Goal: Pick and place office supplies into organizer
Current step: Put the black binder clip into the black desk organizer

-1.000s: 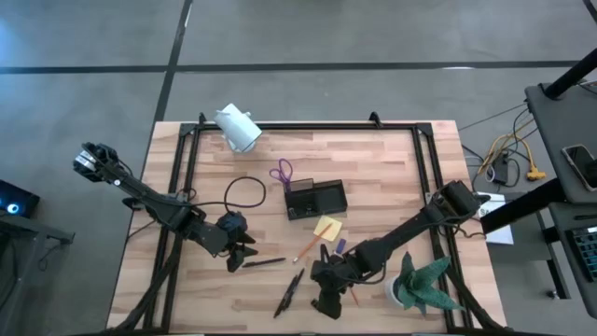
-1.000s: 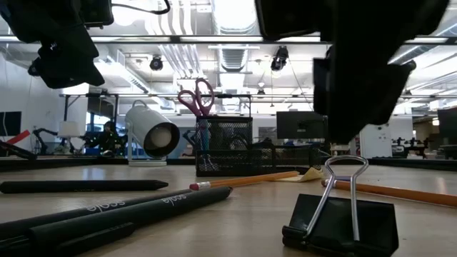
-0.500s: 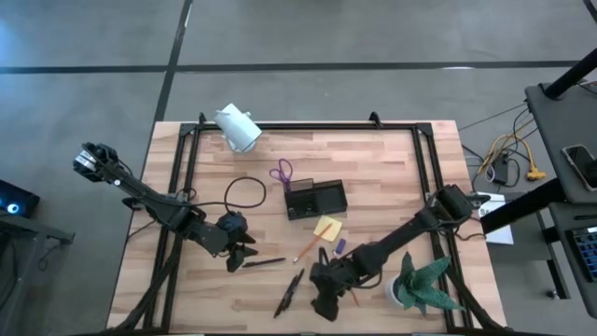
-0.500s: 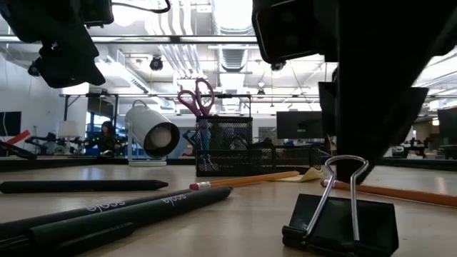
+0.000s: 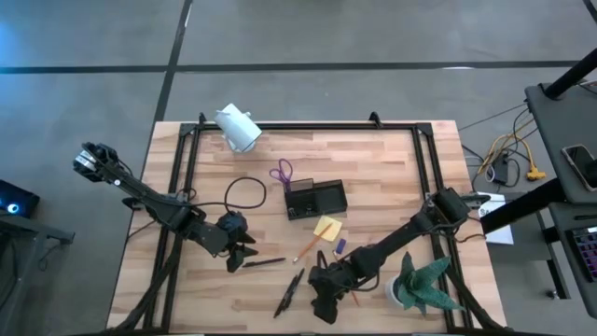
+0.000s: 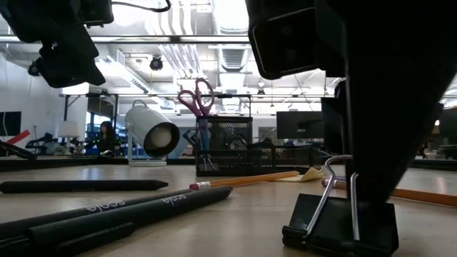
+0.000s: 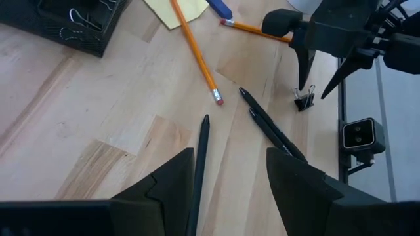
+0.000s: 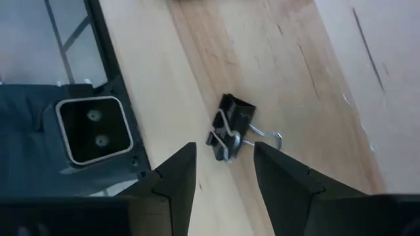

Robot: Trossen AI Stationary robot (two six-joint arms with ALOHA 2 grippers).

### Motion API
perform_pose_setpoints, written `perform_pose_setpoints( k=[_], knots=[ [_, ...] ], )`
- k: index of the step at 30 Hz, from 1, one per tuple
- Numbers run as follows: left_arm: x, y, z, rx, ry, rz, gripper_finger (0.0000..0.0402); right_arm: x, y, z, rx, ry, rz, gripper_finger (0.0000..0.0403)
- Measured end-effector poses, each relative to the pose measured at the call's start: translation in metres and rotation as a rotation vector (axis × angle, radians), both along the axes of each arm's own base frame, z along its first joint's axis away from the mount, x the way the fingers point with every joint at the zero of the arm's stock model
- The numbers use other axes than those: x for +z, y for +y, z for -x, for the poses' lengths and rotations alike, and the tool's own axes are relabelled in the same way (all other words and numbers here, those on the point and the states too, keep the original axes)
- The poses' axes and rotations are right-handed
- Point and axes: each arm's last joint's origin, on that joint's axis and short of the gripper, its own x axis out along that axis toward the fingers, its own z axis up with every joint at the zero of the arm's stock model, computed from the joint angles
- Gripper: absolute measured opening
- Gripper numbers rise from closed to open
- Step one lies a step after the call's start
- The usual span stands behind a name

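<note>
The right gripper (image 8: 223, 172) has dropped lower over the black binder clip (image 8: 230, 127), fingers spread either side of its wire handles, not yet gripping. The clip sits by the table's near edge, well apart from the organizer (image 5: 315, 199). The left gripper (image 5: 244, 254) hangs open above a black pen (image 5: 264, 262)

Both arms are dark, near-black, built of slender jointed links with bulkier housings at the joints. The left end effector (image 5: 244, 255) and right end effector (image 5: 322, 306) each carry two matte black fingers (image 7: 296, 187) that taper like wedges. A thin black cable loops off the left arm at about 1 o'clock from its wrist.
</note>
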Motion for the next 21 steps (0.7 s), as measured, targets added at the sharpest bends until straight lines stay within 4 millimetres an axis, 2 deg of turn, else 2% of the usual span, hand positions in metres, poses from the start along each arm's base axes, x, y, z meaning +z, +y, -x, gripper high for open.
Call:
perform_pose_setpoints(
  k=[11, 16, 21],
  knots=[
    [0.0001, 0.0, -0.0001, 0.0, -0.001, 0.001, 0.0173, 0.0011, -0.0011, 0.0002, -0.025, 0.015, -0.009, 0.0127],
    [0.0, 0.0, 0.0, 0.0, 0.0, 0.001, 0.0173, 0.0008, -0.0042, -0.0018, -0.12, 0.002, 0.027, 0.0129],
    [0.0011, -0.0002, -0.0004, 0.0, -0.004, 0.003, 0.0173, 0.0008, -0.0046, -0.002, -0.127, 0.001, 0.031, 0.0125]
  ],
)
